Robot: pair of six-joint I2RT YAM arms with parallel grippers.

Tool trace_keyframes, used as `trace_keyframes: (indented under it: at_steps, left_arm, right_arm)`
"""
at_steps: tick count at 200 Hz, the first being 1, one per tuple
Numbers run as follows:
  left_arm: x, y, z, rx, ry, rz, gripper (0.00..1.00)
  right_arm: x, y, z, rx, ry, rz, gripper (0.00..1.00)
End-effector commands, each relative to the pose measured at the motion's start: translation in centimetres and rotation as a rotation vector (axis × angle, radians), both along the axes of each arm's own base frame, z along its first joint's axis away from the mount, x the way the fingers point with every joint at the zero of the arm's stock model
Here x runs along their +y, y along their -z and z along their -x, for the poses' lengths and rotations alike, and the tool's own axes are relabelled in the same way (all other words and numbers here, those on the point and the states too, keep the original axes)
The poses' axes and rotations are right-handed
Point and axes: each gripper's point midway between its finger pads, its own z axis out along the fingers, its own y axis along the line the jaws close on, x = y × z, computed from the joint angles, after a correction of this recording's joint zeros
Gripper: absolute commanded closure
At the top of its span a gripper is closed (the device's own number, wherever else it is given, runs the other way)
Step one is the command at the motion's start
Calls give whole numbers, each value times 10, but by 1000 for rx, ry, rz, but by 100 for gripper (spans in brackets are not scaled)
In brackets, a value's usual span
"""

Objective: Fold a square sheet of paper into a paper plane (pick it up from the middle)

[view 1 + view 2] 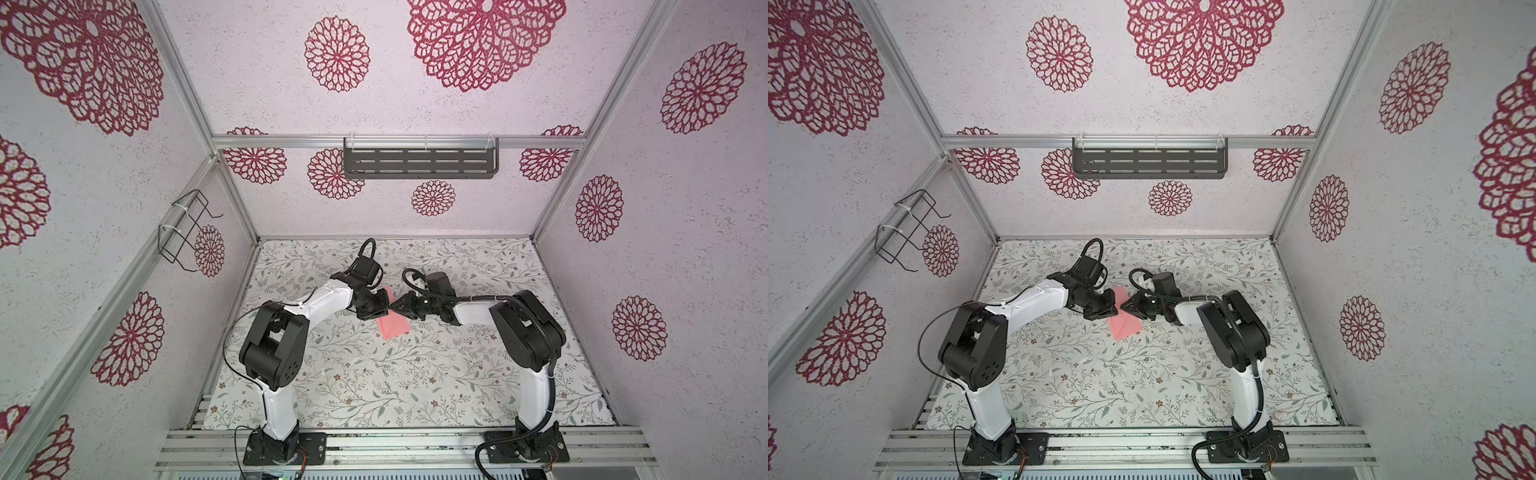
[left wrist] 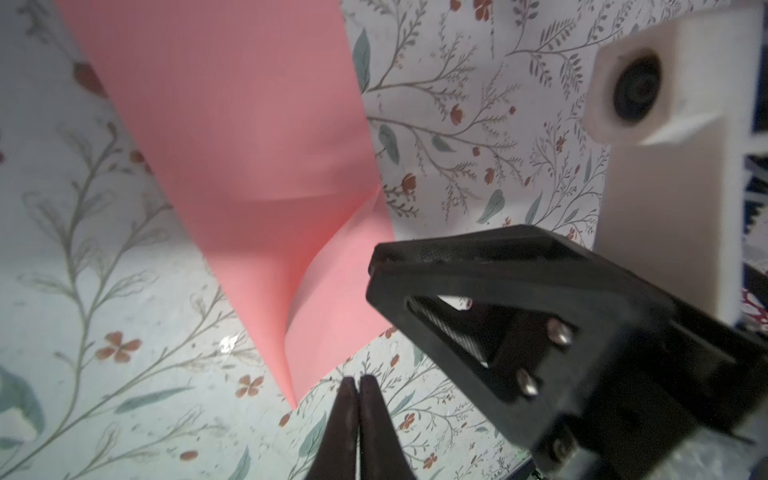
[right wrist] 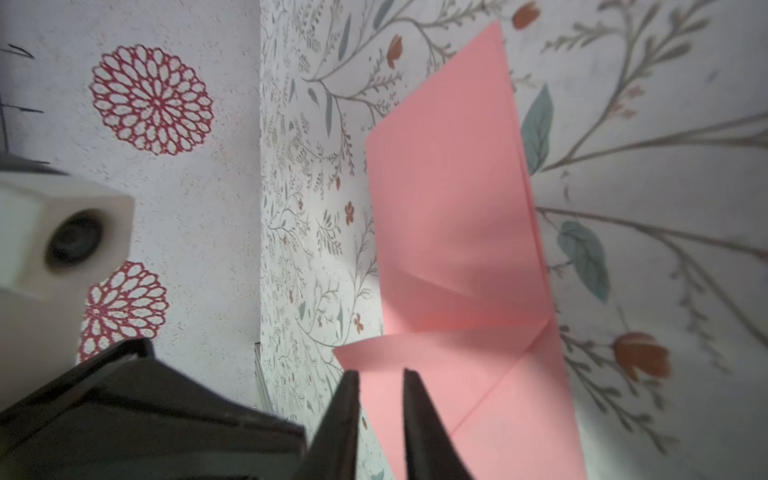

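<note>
The square sheet of paper [image 1: 394, 327] [image 1: 1126, 327] is salmon pink and partly folded, with creases and angled edges. It lies mid-table on the floral mat [image 1: 374, 386]. One flap curls up off the sheet [image 2: 257, 166] [image 3: 449, 216]. My left gripper [image 1: 381, 306] [image 1: 1111, 306] hovers at the sheet's left edge. Its fingers are pressed together with nothing between them, just beside a paper corner [image 2: 358, 380]. My right gripper [image 1: 398, 308] [image 1: 1128, 307] faces it tip to tip, low over the paper. Its jaws stand a little apart with nothing between them, over the raised flap [image 3: 380, 372].
A black slotted shelf [image 1: 419, 161] hangs on the back wall and a wire rack [image 1: 187, 232] on the left wall. Aluminium rails [image 1: 395, 446] carry both arm bases along the front. The walls close in on three sides.
</note>
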Motion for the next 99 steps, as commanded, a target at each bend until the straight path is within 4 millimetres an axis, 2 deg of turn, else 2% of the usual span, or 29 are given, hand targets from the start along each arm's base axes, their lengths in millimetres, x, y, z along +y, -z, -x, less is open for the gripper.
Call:
trace_keyframes:
  at_steps: [1,2,4,9,51,99]
  left_arm:
    - [1,11,-11,-2,-25,-27,92]
    - [2,11,-11,-3,-26,-28,92]
    - [3,23,-11,19,-28,-46,92]
    - [5,28,-11,25,-32,-63,92]
    - [23,53,-10,54,-51,-166,94]
    - [33,72,-5,88,-73,-216,97]
  right_arm:
    - [-17,-20,-13,-59,70,-12,70]
    - [-18,-20,-13,-58,72,-10,70]
    - [-19,-18,-13,-55,75,-7,69]
    - [-22,-17,-13,-53,80,-2,68]
    - [-27,1,-10,-17,78,36,60]
    - [-18,5,-8,10,38,43,59]
